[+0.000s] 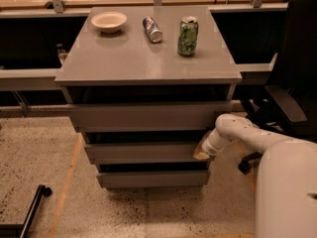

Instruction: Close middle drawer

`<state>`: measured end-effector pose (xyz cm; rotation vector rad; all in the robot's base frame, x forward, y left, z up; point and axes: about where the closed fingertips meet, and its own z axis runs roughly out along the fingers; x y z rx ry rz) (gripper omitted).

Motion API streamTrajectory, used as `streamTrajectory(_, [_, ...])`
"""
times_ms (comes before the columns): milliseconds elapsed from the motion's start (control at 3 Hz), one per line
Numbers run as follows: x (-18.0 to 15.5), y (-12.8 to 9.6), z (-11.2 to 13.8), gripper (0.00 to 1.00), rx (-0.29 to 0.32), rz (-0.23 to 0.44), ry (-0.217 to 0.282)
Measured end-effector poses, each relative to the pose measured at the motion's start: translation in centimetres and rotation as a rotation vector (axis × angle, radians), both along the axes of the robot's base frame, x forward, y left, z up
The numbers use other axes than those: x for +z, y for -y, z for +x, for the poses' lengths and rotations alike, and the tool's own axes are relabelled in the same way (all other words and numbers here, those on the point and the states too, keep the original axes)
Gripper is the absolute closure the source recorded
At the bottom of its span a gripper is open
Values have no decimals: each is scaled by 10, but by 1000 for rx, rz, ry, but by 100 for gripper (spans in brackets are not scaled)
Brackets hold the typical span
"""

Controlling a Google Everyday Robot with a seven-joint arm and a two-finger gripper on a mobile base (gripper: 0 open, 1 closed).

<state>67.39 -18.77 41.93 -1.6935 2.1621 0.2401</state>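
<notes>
The hand [201, 154] touches the right end of the middle drawer [143, 151]; spread or pressed together, I cannot tell.

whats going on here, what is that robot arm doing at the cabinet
A one-armed robot is closing the middle drawer of a grey cabinet. Its gripper sits against the right end of that drawer's front, which looks nearly flush with the fronts above and below. A bowl, a lying can and an upright green can are on top.
</notes>
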Motion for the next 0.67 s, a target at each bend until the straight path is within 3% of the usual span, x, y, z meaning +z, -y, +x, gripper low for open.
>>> streamTrajectory(667, [-5,-3,-2,36,4,2,-8])
